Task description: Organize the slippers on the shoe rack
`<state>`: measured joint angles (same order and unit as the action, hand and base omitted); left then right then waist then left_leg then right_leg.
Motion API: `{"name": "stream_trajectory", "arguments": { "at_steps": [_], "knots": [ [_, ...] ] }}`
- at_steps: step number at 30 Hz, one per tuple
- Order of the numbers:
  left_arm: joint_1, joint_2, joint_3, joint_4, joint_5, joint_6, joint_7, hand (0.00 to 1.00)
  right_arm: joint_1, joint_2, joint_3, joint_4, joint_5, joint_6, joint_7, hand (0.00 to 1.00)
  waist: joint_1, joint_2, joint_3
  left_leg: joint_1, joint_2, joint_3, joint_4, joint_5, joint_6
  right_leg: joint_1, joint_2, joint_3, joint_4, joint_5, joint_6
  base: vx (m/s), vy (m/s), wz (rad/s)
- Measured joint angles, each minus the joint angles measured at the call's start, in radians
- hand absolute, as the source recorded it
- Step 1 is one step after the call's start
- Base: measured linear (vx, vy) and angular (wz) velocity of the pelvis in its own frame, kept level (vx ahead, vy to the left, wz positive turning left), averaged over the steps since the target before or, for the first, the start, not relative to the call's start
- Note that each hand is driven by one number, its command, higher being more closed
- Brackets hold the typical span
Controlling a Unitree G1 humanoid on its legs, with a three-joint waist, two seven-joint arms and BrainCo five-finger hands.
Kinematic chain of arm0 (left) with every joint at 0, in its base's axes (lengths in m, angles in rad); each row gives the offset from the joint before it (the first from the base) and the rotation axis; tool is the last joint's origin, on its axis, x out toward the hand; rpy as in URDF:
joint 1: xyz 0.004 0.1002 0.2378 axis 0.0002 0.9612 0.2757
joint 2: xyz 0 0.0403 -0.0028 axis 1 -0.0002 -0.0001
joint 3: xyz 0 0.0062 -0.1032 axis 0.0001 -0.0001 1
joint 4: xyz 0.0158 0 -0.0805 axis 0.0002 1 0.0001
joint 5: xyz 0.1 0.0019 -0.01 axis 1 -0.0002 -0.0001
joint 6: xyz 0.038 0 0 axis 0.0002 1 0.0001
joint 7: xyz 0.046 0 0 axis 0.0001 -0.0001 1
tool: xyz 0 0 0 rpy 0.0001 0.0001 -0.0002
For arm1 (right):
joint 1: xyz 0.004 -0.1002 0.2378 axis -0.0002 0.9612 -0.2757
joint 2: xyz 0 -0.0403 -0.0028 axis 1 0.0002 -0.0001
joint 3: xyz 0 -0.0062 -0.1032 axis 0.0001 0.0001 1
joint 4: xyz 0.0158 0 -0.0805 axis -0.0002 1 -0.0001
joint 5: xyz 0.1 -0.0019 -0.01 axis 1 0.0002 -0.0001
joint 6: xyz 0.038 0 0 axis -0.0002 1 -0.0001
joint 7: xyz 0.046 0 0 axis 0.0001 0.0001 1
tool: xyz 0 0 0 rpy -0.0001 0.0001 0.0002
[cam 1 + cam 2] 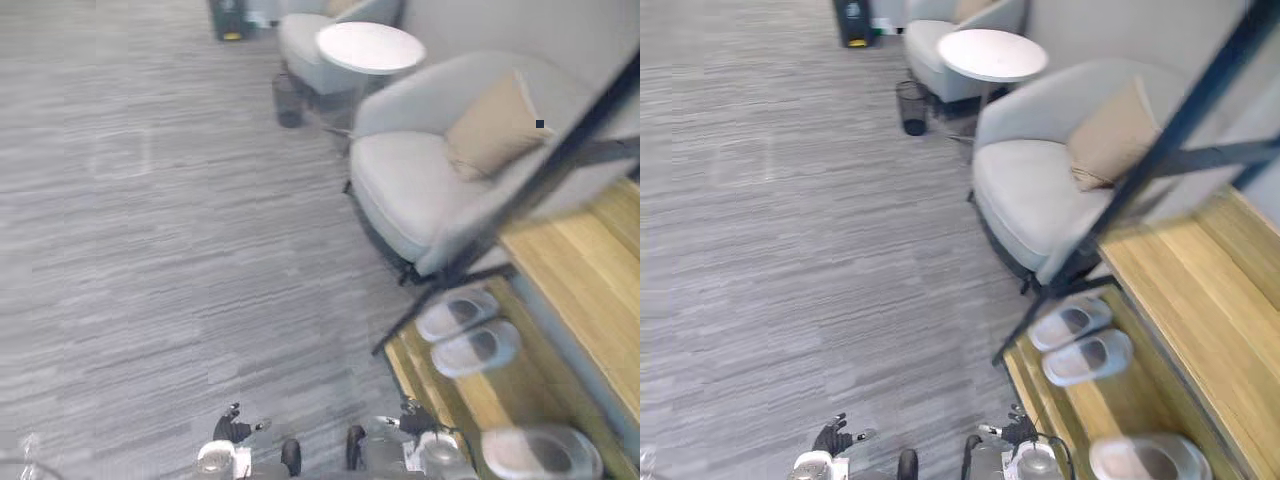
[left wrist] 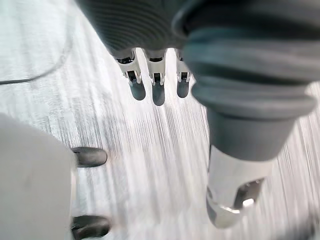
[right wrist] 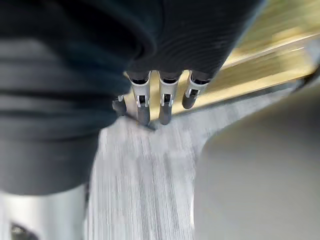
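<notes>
While the left hand (image 1: 233,429) hangs low with its fingers (image 2: 158,93) straight, a little apart and holding nothing over the floor (image 1: 150,250), the right hand (image 1: 414,420) hangs the same way. Its fingers (image 3: 165,109) are loose and empty above the floor, just beside the front edge of the rack (image 1: 590,270). On the rack's lower shelf (image 1: 500,395) lie three pale slippers. Two of them (image 1: 457,313) sit side by side at the far end, close enough that I cannot tell whether they touch. The third slipper (image 1: 541,451) lies alone at the near end, well apart from the other two. An armchair (image 1: 400,180) with a cushion (image 1: 495,125) stands just beyond the rack's far end. Judging by how things lie, the task looks well along: the three slippers are already on the shelf and neither hand carries one. What seems left is to give the lone slipper a mate or draw it up beside the two, so the row reads as tidy. For that, the right hand is the nearer one.
</notes>
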<state>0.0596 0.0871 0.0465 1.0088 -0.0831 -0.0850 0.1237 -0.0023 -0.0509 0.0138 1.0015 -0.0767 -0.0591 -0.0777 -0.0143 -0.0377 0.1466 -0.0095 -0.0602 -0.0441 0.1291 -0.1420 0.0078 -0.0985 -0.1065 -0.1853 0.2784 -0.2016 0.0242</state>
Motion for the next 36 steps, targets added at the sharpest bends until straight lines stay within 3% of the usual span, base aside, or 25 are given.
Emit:
{"name": "stream_trajectory", "arguments": {
  "at_steps": [2,3,4,5,7,8,10,11,12,14,15,17,19,20,21,23,24,25,26,28,31,33,34,35,36],
  "knots": [
    [0.011,-0.014,0.034,-0.013,-0.012,0.001,0.001,0.00,-0.019,0.004,0.001,-0.001,0.000,0.000,0.000,0.00,0.006,0.030,0.004,-0.117,0.039,0.061,0.270,-0.092,-0.094,0.072,0.023,-0.062,-0.056,0.000,-0.005,0.31,-0.123,0.69],
    [0.008,-0.021,0.054,-0.025,-0.017,0.001,0.001,0.00,-0.022,0.004,0.016,-0.004,0.001,0.000,0.000,0.00,0.007,0.025,0.012,-0.166,0.066,0.118,0.399,-0.098,-0.105,0.111,0.033,-0.081,-0.083,0.000,-0.006,0.33,-0.095,0.57],
    [0.007,-0.022,0.073,-0.043,-0.029,0.000,0.001,0.00,-0.025,0.003,0.046,-0.005,0.001,-0.001,0.000,0.00,0.022,0.028,0.024,-0.207,0.122,0.224,0.549,-0.099,-0.102,0.174,0.045,-0.091,-0.118,-0.004,-0.013,0.41,-0.089,0.33],
    [0.007,-0.022,0.084,-0.054,-0.036,-0.005,0.002,0.00,-0.024,0.003,0.070,-0.005,0.001,-0.001,0.000,0.00,0.031,0.019,0.029,-0.231,0.183,0.318,0.651,-0.110,-0.074,0.225,0.055,-0.100,-0.149,-0.011,-0.024,0.36,-0.044,0.21],
    [-0.006,-0.020,0.088,-0.057,-0.037,-0.016,0.002,0.00,-0.046,0.002,0.072,-0.006,0.001,-0.002,-0.001,0.00,0.043,0.021,0.040,-0.281,0.266,0.416,0.713,-0.152,-0.033,0.289,0.053,-0.112,-0.183,-0.013,-0.024,0.35,0.030,0.18],
    [-0.018,-0.019,0.093,-0.059,-0.037,-0.017,0.002,0.00,-0.058,-0.003,0.070,-0.006,0.002,-0.001,-0.003,0.00,0.047,0.020,0.048,-0.322,0.278,0.438,0.689,-0.162,-0.029,0.304,0.036,-0.116,-0.185,-0.016,-0.019,0.43,0.135,0.18],
    [-0.036,-0.016,0.093,-0.068,-0.037,-0.018,0.002,0.00,-0.071,-0.012,0.068,-0.008,0.003,-0.001,-0.004,0.00,0.053,0.017,0.066,-0.382,0.266,0.449,0.532,-0.131,-0.008,0.334,0.000,-0.142,-0.184,-0.022,-0.008,0.44,0.209,0.34],
    [-0.035,-0.020,0.091,-0.073,-0.036,-0.018,0.002,0.00,-0.070,-0.017,0.067,-0.010,0.002,-0.001,-0.005,0.00,0.061,0.024,0.066,-0.392,0.239,0.445,0.313,-0.006,-0.011,0.356,-0.010,-0.158,-0.175,-0.044,0.030,0.55,0.258,0.75],
    [-0.056,-0.016,0.093,-0.073,-0.037,-0.017,0.001,0.00,-0.076,-0.011,0.068,-0.009,0.003,-0.001,-0.007,0.00,0.063,-0.009,0.068,-0.380,0.178,0.447,0.250,0.101,0.044,0.378,-0.053,-0.178,-0.183,-0.063,0.053,0.47,0.219,0.70],
    [-0.069,-0.012,0.094,-0.077,-0.036,-0.020,0.002,0.00,-0.103,-0.003,0.069,-0.005,0.002,-0.001,-0.004,0.00,0.072,-0.022,0.076,-0.380,0.144,0.433,0.214,0.103,0.054,0.355,-0.050,-0.153,-0.205,-0.038,0.032,0.35,0.112,0.55],
    [-0.064,-0.002,0.102,-0.063,-0.046,-0.012,0.000,0.00,-0.135,0.008,0.068,-0.006,0.002,-0.004,-0.004,0.00,0.077,-0.031,0.075,-0.371,0.120,0.433,0.227,0.075,0.079,0.368,-0.049,-0.162,-0.221,0.034,0.057,0.45,0.124,0.37],
    [-0.059,-0.005,0.114,-0.062,-0.045,-0.012,0.000,0.00,-0.139,0.011,0.067,-0.008,0.001,-0.011,-0.004,0.00,0.078,-0.031,0.074,-0.347,0.106,0.434,0.243,0.045,0.090,0.400,-0.058,-0.165,-0.214,0.085,0.103,0.37,0.118,0.29],
    [-0.034,-0.007,0.123,-0.063,-0.046,-0.012,-0.001,0.00,-0.130,0.016,0.068,-0.005,0.000,-0.013,0.000,0.00,0.077,-0.029,0.072,-0.262,0.086,0.416,0.211,-0.015,0.068,0.345,-0.099,-0.129,0.030,0.121,0.151,0.43,0.224,0.25],
    [-0.027,-0.004,0.115,-0.057,-0.046,-0.010,0.000,0.00,-0.114,0.016,0.067,-0.004,-0.001,-0.012,0.001,0.00,0.071,-0.030,0.072,-0.210,0.069,0.399,0.176,-0.034,0.052,0.270,-0.138,-0.113,0.242,0.187,0.169,0.56,0.324,0.46],
    [-0.023,0.003,0.082,-0.043,-0.046,0.003,0.001,0.00,-0.086,0.015,0.067,-0.004,-0.001,-0.010,0.002,0.00,0.065,-0.031,0.071,-0.110,0.047,0.364,0.111,-0.043,0.045,0.128,-0.168,-0.065,0.580,0.165,0.127,0.39,0.225,0.47],
    [-0.015,0.009,0.069,-0.043,-0.046,0.005,0.002,0.00,-0.061,0.015,0.071,-0.004,-0.001,-0.010,0.007,0.00,0.057,-0.021,0.073,-0.040,0.045,0.352,0.067,-0.039,0.053,0.047,-0.162,-0.056,0.715,0.113,0.096,0.42,0.143,0.38],
    [-0.005,0.009,0.062,-0.044,-0.046,0.006,0.004,0.00,-0.043,0.014,0.070,-0.009,-0.001,-0.010,0.015,0.00,0.048,-0.012,0.076,0.054,0.046,0.330,0.009,-0.059,0.060,-0.070,-0.134,-0.076,0.737,0.035,0.029,0.44,0.090,0.22],
    [-0.005,0.008,0.062,-0.044,-0.046,0.006,0.005,0.00,-0.045,0.013,0.070,-0.009,-0.001,-0.011,0.016,0.00,0.048,-0.011,0.076,0.064,0.047,0.330,0.003,-0.061,0.059,-0.086,-0.128,-0.078,0.729,0.025,0.022,0.52,0.085,0.11],
    [-0.006,0.006,0.060,-0.041,-0.046,0.006,0.005,0.00,-0.060,0.008,0.071,-0.006,-0.001,-0.010,0.018,0.00,0.044,-0.005,0.081,0.099,0.055,0.328,-0.008,-0.066,0.056,-0.146,-0.099,-0.088,0.655,-0.024,0.009,0.25,0.020,0.14],
    [-0.016,0.000,0.050,-0.041,-0.046,0.004,0.004,0.00,-0.071,0.000,0.070,-0.008,-0.001,-0.013,0.017,0.00,0.008,0.002,0.082,0.142,0.065,0.296,-0.023,-0.088,0.049,-0.227,-0.042,-0.120,0.371,-0.022,0.007,0.48,-0.008,0.52],
    [-0.039,-0.011,0.050,-0.038,-0.044,0.003,0.002,0.00,-0.072,-0.002,0.065,-0.006,-0.001,-0.010,0.017,0.00,-0.004,-0.007,0.079,0.231,0.053,0.240,-0.088,-0.122,-0.005,-0.251,0.026,-0.065,-0.087,0.155,0.034,0.53,-0.102,0.74],
    [-0.027,-0.028,0.056,-0.035,-0.036,0.003,0.002,0.00,-0.062,-0.018,0.066,-0.008,-0.002,-0.010,0.019,0.00,-0.006,0.001,0.063,0.291,0.066,0.191,-0.075,-0.178,-0.032,-0.252,0.049,0.006,-0.038,0.263,-0.033,0.66,-0.243,0.71],
    [-0.023,-0.044,0.054,-0.030,-0.034,0.003,0.000,0.00,-0.065,-0.030,0.063,-0.005,-0.002,-0.007,0.019,0.00,-0.003,0.037,0.045,0.260,0.103,0.167,0.020,-0.191,-0.049,-0.266,0.056,-0.013,0.038,0.212,-0.050,0.69,-0.288,0.63],
    [-0.022,-0.051,0.055,-0.029,-0.034,0.003,0.000,0.00,-0.063,-0.030,0.059,-0.005,-0.002,-0.007,0.019,0.00,-0.003,0.046,0.038,0.215,0.118,0.163,0.117,-0.192,-0.051,-0.257,0.054,-0.028,0.046,0.184,-0.051,0.81,-0.318,0.73],
    [-0.027,-0.065,0.074,-0.023,-0.032,0.004,0.000,0.00,-0.062,-0.035,0.046,-0.010,-0.001,-0.005,0.021,0.00,-0.006,0.071,0.044,0.106,0.162,0.181,0.396,-0.164,-0.093,-0.205,0.062,-0.063,0.037,0.146,-0.061,0.67,-0.232,0.56]
  ]
}}
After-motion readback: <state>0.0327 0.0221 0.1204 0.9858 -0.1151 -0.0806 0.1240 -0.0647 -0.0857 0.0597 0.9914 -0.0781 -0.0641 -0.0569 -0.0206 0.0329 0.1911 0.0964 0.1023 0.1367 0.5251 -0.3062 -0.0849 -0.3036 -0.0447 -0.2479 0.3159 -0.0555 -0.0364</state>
